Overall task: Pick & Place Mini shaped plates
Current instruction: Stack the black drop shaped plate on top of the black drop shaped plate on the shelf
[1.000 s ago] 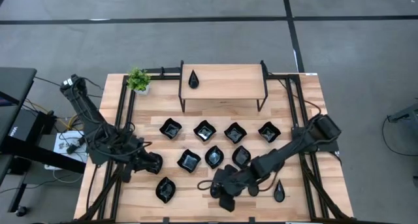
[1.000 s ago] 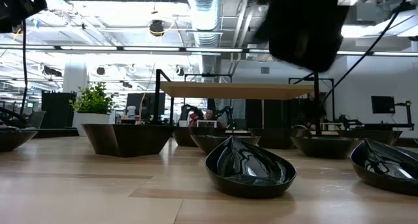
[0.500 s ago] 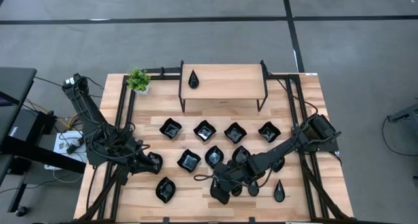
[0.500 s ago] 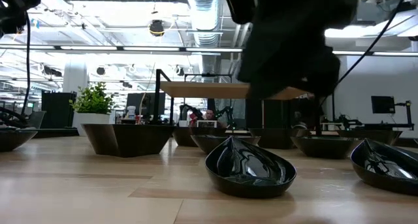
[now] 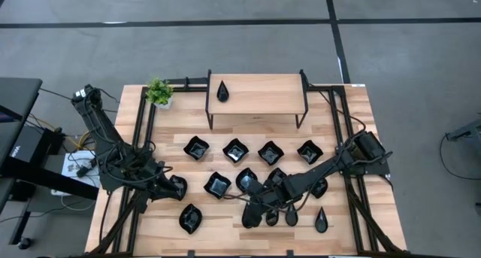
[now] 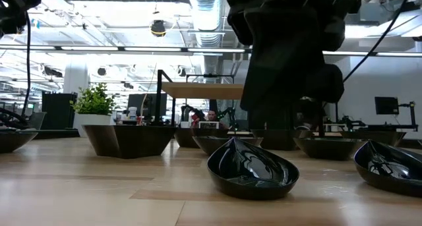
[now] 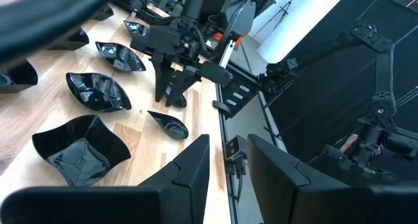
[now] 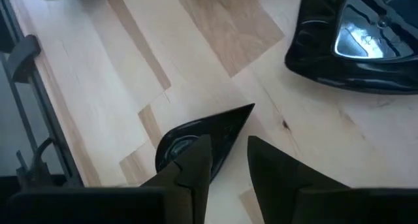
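The right gripper [image 8: 225, 162] hangs low over a teardrop plate [image 8: 202, 136], fingers parted, gripping nothing. The left gripper [image 7: 225, 162] waits open at the table's [image 5: 353, 107] left.

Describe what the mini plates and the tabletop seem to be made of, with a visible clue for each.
Mini plates: glossy black, probably glazed ceramic or hard plastic; they mirror the ceiling lights. Tabletop: pale wood or wood-look laminate, matte; plank seams and grain show.

Two dark jointed arms trailing black cables.
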Controlling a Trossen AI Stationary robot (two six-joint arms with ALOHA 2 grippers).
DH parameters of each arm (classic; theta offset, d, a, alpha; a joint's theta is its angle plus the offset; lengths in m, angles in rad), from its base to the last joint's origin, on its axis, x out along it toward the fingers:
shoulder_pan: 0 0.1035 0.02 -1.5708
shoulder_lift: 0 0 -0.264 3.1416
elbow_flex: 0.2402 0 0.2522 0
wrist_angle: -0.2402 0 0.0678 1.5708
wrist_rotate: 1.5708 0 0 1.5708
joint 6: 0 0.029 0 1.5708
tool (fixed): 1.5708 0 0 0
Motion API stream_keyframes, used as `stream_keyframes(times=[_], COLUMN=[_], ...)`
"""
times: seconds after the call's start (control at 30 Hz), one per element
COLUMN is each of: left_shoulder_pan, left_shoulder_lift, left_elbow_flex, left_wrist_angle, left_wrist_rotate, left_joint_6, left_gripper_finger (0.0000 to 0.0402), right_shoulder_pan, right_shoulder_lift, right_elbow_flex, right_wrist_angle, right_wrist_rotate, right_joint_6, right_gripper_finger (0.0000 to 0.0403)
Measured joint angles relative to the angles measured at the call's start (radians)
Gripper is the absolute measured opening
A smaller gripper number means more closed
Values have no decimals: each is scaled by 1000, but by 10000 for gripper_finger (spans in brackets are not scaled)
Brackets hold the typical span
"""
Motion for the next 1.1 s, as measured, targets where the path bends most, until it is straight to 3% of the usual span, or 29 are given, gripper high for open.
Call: stream_keyframes(times=[0.17, 0.33, 0.53, 0.93, 1.1], left_shoulder_pan=[0, 0, 0, 0, 0], left_shoulder_lift=[0, 0, 0, 0, 0], left_elbow_flex=[0, 0, 0, 0, 0], left_wrist_angle=[-4, -4, -4, -5, -7], left_wrist_rotate=[0, 0, 0, 0, 0], left_joint_6=[0, 0, 0, 0, 0], left_gripper_finger=[103, 103, 103, 103, 103], right_shoulder_pan=[-1, -1, -14, -23, -26], right_shoulder_lift=[0, 0, 0, 0, 0], right_elbow_flex=[0, 0, -1, -1, -1], right_wrist_angle=[2, 8, 24, 14, 14], right_wrist_rotate=[-33, -157, -173, -206, -173], right_joint_6=[-20, -20, -5, 64, 59], right_gripper_finger=[97, 97, 103, 204, 219])
